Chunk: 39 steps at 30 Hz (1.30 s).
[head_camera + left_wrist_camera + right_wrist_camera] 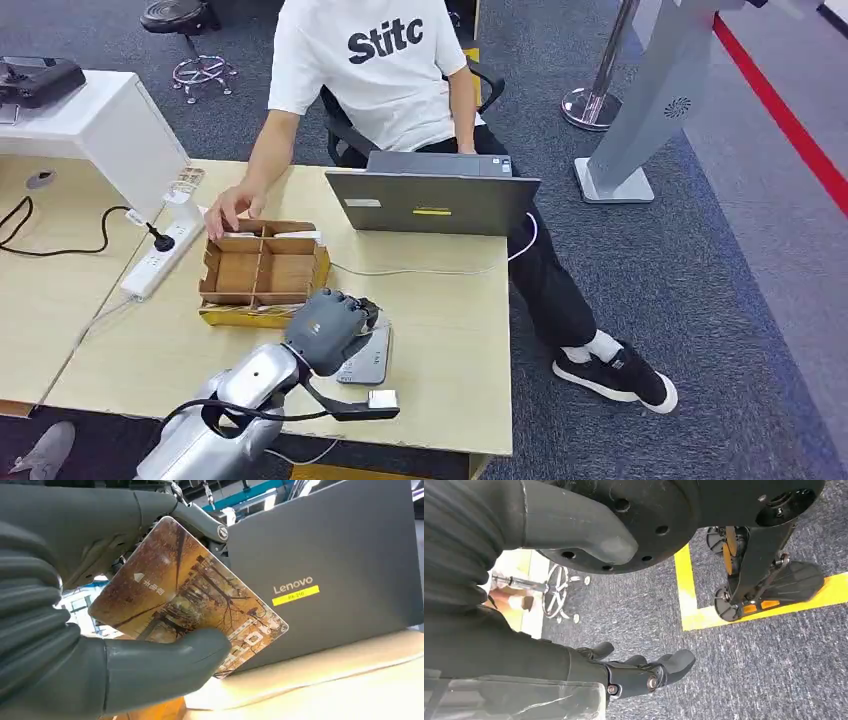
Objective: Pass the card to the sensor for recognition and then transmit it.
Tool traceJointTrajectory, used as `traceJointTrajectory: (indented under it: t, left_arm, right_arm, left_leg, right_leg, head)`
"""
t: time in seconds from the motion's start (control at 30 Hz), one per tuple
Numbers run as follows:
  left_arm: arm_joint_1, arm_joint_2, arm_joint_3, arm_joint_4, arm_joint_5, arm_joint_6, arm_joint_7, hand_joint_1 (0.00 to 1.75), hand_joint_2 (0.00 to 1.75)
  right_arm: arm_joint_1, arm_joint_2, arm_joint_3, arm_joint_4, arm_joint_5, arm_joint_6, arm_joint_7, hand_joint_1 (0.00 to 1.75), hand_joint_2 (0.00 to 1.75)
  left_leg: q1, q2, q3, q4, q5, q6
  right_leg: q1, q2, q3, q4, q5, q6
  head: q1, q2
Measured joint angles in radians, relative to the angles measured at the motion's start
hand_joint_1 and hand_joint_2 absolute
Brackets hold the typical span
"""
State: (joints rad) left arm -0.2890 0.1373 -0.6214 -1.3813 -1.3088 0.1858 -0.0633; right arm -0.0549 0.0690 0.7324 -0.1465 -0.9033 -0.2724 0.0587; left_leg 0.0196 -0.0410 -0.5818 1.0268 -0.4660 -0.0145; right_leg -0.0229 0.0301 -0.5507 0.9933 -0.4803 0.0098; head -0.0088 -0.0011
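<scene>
The left hand (pixel 328 328) is hovering over the grey sensor pad (pixel 368 362) near the table's (pixel 450 330) front edge, and in the left wrist view it is gripping the card (pixel 185 597), a brown picture-printed one pinched between thumb (pixel 165 665) and upper fingers. The right hand (pixel 644 672) is hanging over carpet, fingers loosely apart and holding nothing. Just beyond the left hand a cardboard divider box (pixel 262 272) is sitting, a person's hand (pixel 232 208) resting at its far corner. Farther back a grey laptop (pixel 432 198) is standing open.
</scene>
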Motion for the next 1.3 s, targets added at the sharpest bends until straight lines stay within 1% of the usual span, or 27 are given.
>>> traceJointTrajectory:
  t: [0.17,0.33,0.47,0.63,0.77,0.87,1.0,1.13,1.3]
  left_arm:
    - [0.001,0.0,-0.003,0.014,0.0,-0.023,-0.002,1.75,1.75]
    - [0.001,0.011,-0.01,0.065,0.009,-0.068,-0.001,1.75,1.75]
    - [0.001,0.026,-0.01,0.118,0.02,-0.087,0.008,1.75,1.75]
    - [-0.004,0.04,-0.01,0.146,0.026,-0.079,0.022,1.75,1.75]
    - [-0.007,0.043,-0.008,0.146,0.015,-0.056,0.053,1.75,1.75]
    - [-0.013,0.052,0.0,0.143,0.0,-0.053,0.072,1.75,1.75]
    - [-0.032,0.079,0.046,0.112,0.01,-0.048,0.091,1.75,1.75]
    - [-0.063,0.105,0.103,0.076,0.025,-0.048,0.092,1.75,1.75]
    - [-0.102,0.138,0.194,0.034,0.048,-0.049,0.1,1.75,1.75]
  right_arm:
    - [0.0,0.0,0.003,0.002,0.0,0.0,0.0,0.0,1.75]
    - [0.0,0.0,0.013,0.003,0.0,0.0,0.001,0.0,1.75]
    - [0.0,0.0,0.022,0.003,0.0,0.0,0.003,0.0,1.75]
    - [0.0,0.0,0.032,0.003,0.0,0.0,0.008,0.0,1.75]
    - [0.0,0.0,0.044,0.004,-0.005,0.0,0.005,0.0,1.75]
    - [0.0,0.0,0.048,0.005,-0.008,0.0,0.002,0.0,1.75]
    - [0.001,0.0,0.05,0.009,-0.011,-0.001,0.0,0.0,1.75]
    - [0.002,0.0,0.059,0.012,-0.014,-0.003,0.0,0.0,1.75]
    - [0.002,-0.001,0.071,0.013,-0.015,-0.005,0.0,0.0,1.75]
  left_leg:
    - [0.0,0.0,0.0,0.0,0.0,0.0]
    - [0.0,0.0,0.0,0.0,0.0,0.0]
    - [0.0,0.0,0.0,0.0,0.0,0.0]
    - [0.0,0.0,0.0,0.0,0.0,0.0]
    - [0.0,0.0,0.0,0.0,0.0,0.0]
    - [0.0,0.0,0.0,0.0,0.001,0.001]
    - [0.001,0.0,0.0,0.0,0.002,0.0]
    - [0.001,0.0,0.0,0.0,0.002,0.0]
    - [0.001,0.0,0.0,0.0,0.002,0.0]
  right_leg:
    - [0.0,0.0,0.0,0.0,0.0,0.0]
    - [0.0,0.0,0.0,0.0,0.0,0.0]
    - [0.0,0.0,0.0,0.0,0.0,0.0]
    - [0.0,0.0,0.0,0.0,0.0,0.0]
    - [0.0,0.0,0.0,0.0,0.0,0.0]
    - [0.0,0.0,0.0,0.0,0.001,0.0]
    - [0.0,0.0,0.0,0.001,0.001,-0.001]
    - [0.001,0.0,0.0,0.001,0.001,-0.001]
    - [0.0,0.0,0.0,0.001,0.001,-0.001]
  head:
    - [0.0,0.0]
    - [0.0,0.0]
    - [0.0,0.0]
    - [0.0,0.0]
    - [0.0,0.0]
    - [0.0,0.0]
    - [0.0,0.0]
    - [0.0,0.0]
    - [0.0,0.0]
